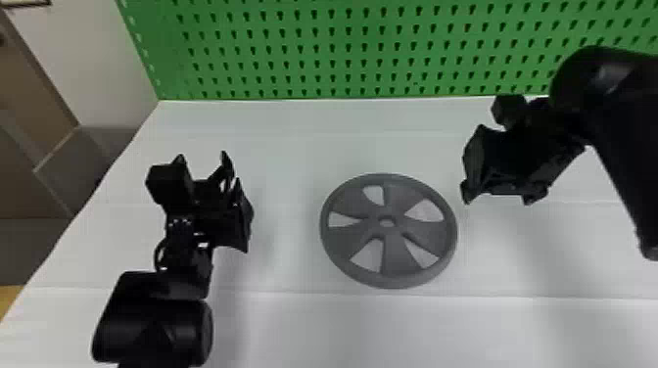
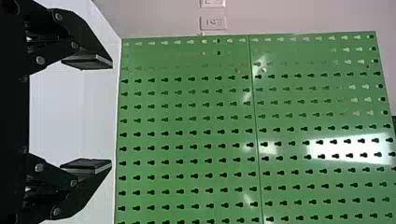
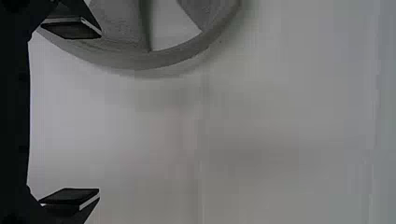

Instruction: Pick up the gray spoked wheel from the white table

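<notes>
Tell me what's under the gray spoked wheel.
Through the openings in the gray spoked wheel, the white table shows. Whatever lies beneath its solid spokes and rim is covered, so that cannot be seen.

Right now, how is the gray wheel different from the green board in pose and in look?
The wheel lies flat on the white table, while the board stands upright at the table's far edge. The wheel is round, but the board has straight edges. The wheel has five wide gaps between its spokes; the board has many small holes in rows. Both have openings through them.
</notes>
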`<state>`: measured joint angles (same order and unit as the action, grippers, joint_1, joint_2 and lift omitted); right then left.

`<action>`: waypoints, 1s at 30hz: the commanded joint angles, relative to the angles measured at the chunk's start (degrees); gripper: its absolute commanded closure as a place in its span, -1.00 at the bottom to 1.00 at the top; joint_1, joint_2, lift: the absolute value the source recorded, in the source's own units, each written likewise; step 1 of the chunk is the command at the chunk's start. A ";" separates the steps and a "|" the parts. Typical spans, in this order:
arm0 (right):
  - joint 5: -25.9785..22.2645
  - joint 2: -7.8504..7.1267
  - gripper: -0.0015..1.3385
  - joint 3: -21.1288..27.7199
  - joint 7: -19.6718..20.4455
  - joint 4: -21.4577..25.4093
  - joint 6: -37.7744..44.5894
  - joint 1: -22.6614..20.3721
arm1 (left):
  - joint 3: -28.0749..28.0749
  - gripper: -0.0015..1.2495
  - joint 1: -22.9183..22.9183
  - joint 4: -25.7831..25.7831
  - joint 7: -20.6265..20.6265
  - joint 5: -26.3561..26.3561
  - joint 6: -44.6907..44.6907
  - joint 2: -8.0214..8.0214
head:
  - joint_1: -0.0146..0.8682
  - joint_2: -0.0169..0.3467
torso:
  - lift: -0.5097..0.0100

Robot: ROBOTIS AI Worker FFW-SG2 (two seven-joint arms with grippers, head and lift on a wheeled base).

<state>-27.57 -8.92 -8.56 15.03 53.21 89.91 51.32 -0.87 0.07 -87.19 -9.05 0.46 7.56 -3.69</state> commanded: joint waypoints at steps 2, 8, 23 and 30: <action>-2.49 -0.57 -0.84 -0.93 0.00 -6.19 0.17 1.32 | 0.17 -0.21 -0.15 0.00 -0.09 -0.28 0.00 0.00 | 0.80 -0.26 | 0.70; 0.32 -0.13 -0.84 -3.22 0.18 -6.28 0.17 2.11 | -0.10 -0.21 0.29 0.00 -0.18 -0.11 0.00 0.00 | 0.80 -0.26 | 0.70; -34.74 0.92 -0.84 2.94 42.28 -16.74 -7.91 4.66 | 0.52 -0.21 -0.07 0.26 -0.26 -0.63 -0.26 -0.09 | 0.80 -0.26 | 0.70; -49.16 0.57 -0.84 0.48 56.16 -17.35 -12.30 4.40 | 0.52 -0.21 -0.07 0.26 -0.26 -0.37 -0.18 -0.35 | 0.80 -0.25 | 0.70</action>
<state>-70.29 -8.21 -7.35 68.88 36.26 79.18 55.79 -0.29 -0.07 -86.92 -9.32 -0.05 7.29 -3.94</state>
